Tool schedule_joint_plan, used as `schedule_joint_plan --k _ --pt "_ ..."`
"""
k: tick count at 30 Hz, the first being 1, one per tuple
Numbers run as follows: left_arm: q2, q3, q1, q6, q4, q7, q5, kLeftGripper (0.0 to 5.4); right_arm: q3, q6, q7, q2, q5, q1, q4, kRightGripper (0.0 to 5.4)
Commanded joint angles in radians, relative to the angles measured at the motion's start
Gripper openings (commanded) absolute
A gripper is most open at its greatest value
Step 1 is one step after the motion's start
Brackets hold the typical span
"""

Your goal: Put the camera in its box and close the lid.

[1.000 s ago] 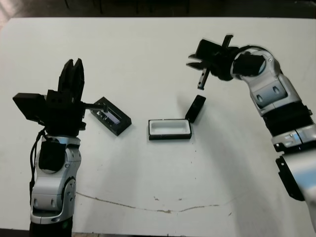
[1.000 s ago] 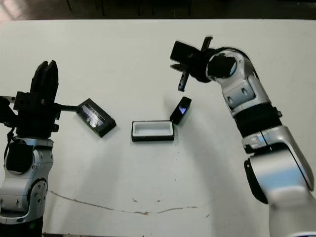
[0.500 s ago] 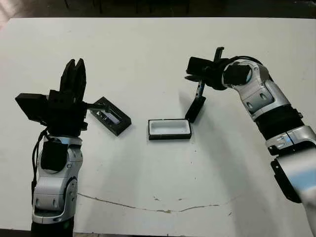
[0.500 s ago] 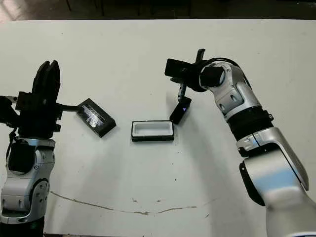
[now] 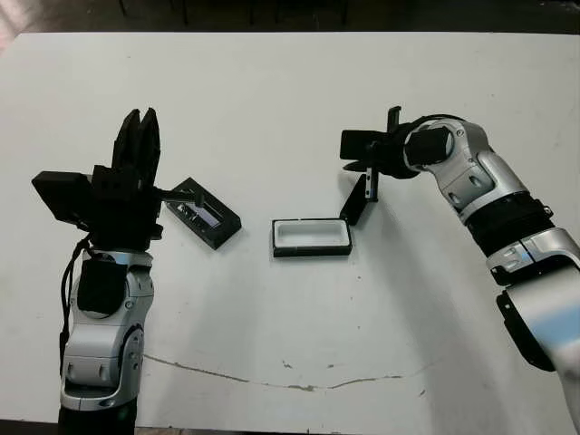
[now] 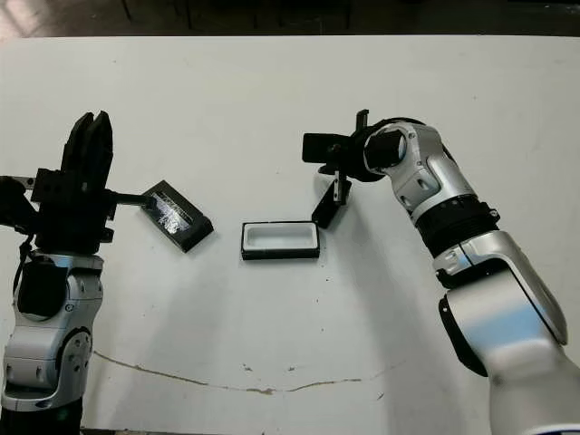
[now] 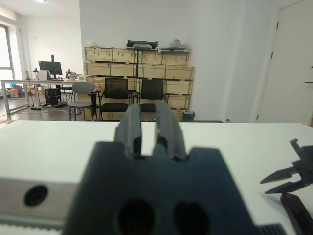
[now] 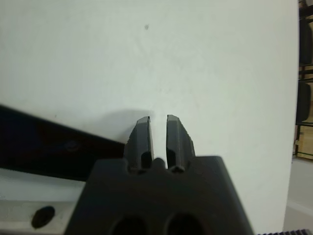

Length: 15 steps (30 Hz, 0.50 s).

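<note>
The box (image 5: 311, 251), a black tray with white lining, lies open at the table's middle. The camera (image 5: 353, 210), a slim black bar, leans tilted against the box's right end. My right gripper (image 5: 372, 186) points down at the camera's upper end, its tips touching or just above it. In the right wrist view the fingers (image 8: 144, 134) stand nearly together with nothing between them. The lid (image 5: 207, 216), black with a shiny strip, lies left of the box. My left gripper (image 5: 139, 122) is raised left of the lid, pointing away, shut and empty.
A thin brown line (image 5: 299, 386) runs across the white table near its front edge. The table's far edge (image 5: 290, 33) meets a dark floor. Beyond the table, the left wrist view shows chairs (image 7: 115, 95) and shelves.
My right gripper has come down and in toward the camera, from above it to its upper end. The camera, box, lid and left arm stay put.
</note>
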Motion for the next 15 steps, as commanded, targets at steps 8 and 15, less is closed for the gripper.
schedule_joint_plan --k 8,15 --pt "-0.004 -0.006 0.019 0.019 0.008 0.0 -0.004 0.03 0.012 -0.043 0.025 -0.027 -0.014 0.023 0.039 0.0" --pt "-0.004 -0.006 0.018 0.009 0.016 -0.003 -0.002 0.03 0.024 -0.081 0.044 -0.069 -0.033 0.031 0.031 0.0"
